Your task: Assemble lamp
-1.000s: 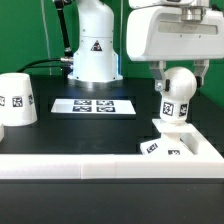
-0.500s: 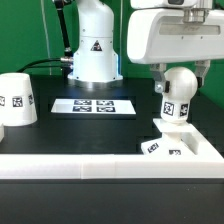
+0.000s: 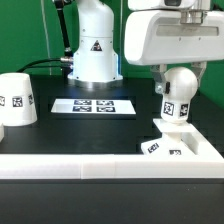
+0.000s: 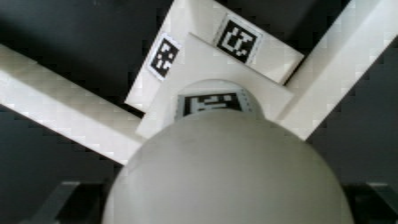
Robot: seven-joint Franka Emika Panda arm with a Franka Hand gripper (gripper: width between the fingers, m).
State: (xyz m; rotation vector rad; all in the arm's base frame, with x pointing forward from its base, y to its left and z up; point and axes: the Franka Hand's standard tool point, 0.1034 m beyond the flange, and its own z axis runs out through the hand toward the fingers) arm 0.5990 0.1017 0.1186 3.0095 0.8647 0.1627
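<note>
The lamp's round white bulb (image 3: pixel 177 98) stands upright with its short neck on the flat square base (image 3: pixel 165 147) at the exterior view's right. My gripper (image 3: pixel 180 84) comes down over the bulb's round top with a finger on each side, shut on it. In the wrist view the bulb (image 4: pixel 214 160) fills the lower middle of the picture, and the tagged base (image 4: pixel 199 32) lies beyond it. My gripper (image 4: pixel 214 205) shows there only as dark fingers at the bulb's two sides. The tapered shade (image 3: pixel 15 100) stands on the table at the exterior view's left.
The marker board (image 3: pixel 93 105) lies flat mid-table in front of the robot's white pedestal (image 3: pixel 92 50). A raised white wall (image 3: pixel 100 166) runs along the near edge and turns a corner around the base, also seen in the wrist view (image 4: pixel 54 90).
</note>
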